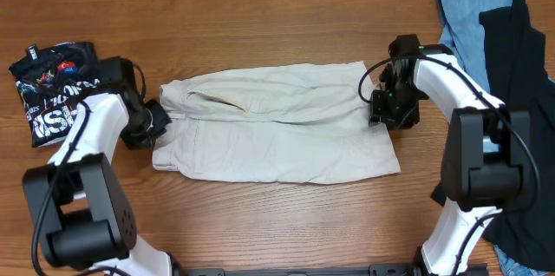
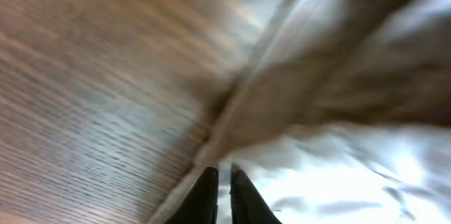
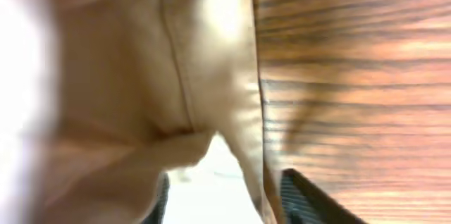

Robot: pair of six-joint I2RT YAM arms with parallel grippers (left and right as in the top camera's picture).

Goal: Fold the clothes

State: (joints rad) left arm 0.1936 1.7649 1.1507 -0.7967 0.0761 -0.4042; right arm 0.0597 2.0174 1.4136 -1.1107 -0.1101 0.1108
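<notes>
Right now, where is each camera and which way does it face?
Overhead: above the table, facing down on beige shorts; left gripper, right gripper show.
Left wrist: on left arm, facing shorts' hem past nearly closed fingers.
Right wrist: on right arm, facing cloth and wood past parted fingers.
All share the shorts.

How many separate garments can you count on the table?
4: beige shorts centre, printed garment far left, blue garment and black garment far right; more may hide beneath.

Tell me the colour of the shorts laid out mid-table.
Plain pale beige, no pattern; the shorts show best in the overhead view.
</notes>
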